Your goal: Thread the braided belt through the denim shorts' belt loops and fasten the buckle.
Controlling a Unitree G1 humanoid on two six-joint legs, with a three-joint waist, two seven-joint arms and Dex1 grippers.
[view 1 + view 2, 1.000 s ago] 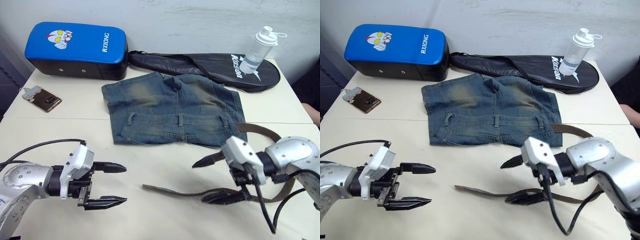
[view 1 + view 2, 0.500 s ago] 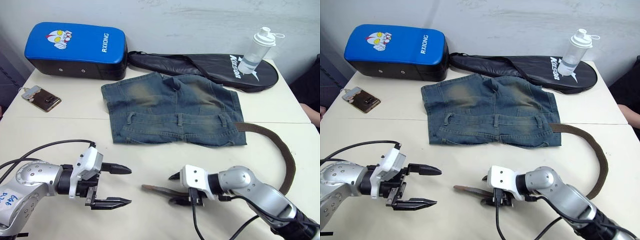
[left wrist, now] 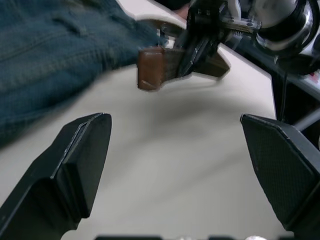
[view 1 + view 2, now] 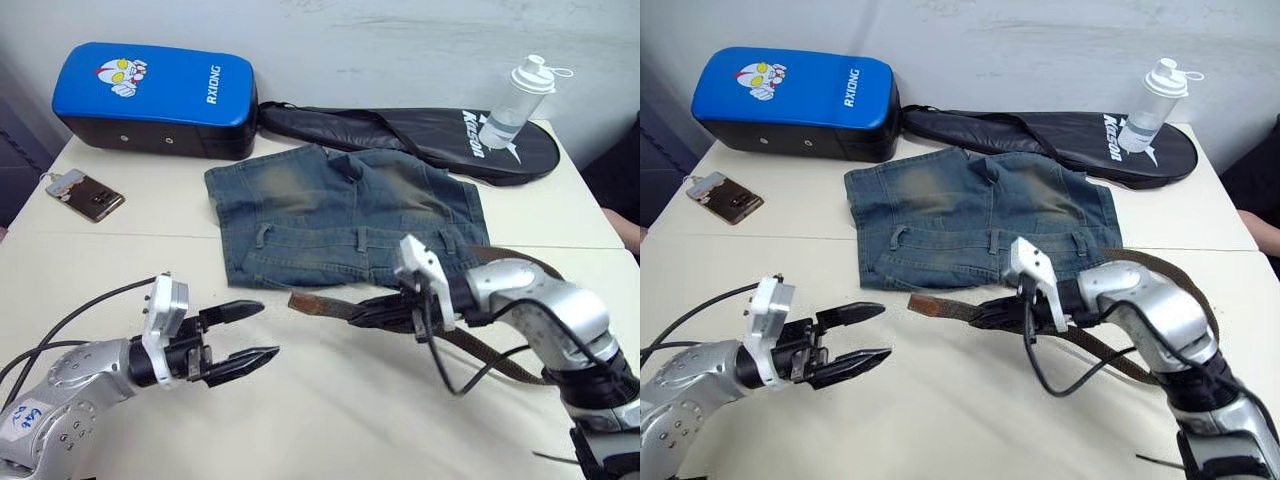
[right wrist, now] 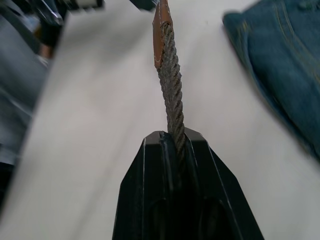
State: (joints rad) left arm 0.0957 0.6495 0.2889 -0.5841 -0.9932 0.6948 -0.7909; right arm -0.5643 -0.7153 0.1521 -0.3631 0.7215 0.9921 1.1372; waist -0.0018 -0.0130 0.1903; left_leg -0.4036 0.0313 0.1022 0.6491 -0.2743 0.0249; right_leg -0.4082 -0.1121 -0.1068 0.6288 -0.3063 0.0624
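Left eye view: I see the belt [image 4: 330, 305] pinched in my right gripper [image 4: 372, 312], its tip lifted just off the shorts' [image 4: 345, 215] waistband at mid-table [image 4: 120, 250]. My left gripper [image 4: 245, 340] gapes wide nearby, empty.

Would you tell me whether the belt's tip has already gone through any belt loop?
No; the right gripper holds the belt with its tip lifted free just off the table, in front of the shorts.
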